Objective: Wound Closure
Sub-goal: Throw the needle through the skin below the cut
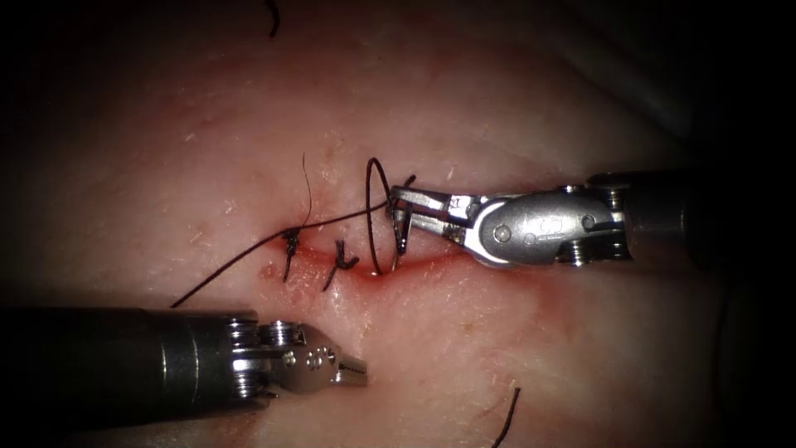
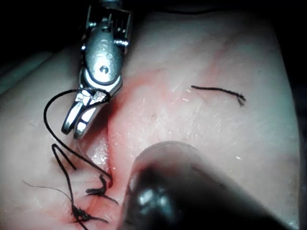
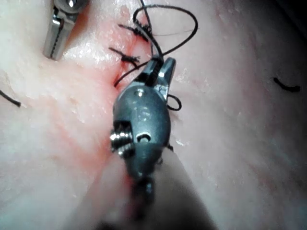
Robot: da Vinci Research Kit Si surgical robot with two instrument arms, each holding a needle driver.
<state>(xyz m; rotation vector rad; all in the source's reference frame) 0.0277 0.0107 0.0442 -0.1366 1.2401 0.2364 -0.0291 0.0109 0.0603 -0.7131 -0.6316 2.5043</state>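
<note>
The needle (image 1: 399, 239) was partly hidden behind the right tool (image 1: 396, 197), its tip end hard to make out at the cut (image 1: 414, 264). The tissue (image 1: 514, 348) lay pale, with red fluid (image 1: 365, 278) along the cut. The needle hung steeply below the right tool, which gripped it near its upper end, thread (image 1: 249, 257) looping beside. The left tool (image 1: 358, 371) was closed on nothing, well apart from the needle.

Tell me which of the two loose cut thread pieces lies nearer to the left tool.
The cut end of thread at the endoscope view's lower edge, right of the left tool, is nearer. The other piece lies at the upper edge, beyond the cut.
</note>
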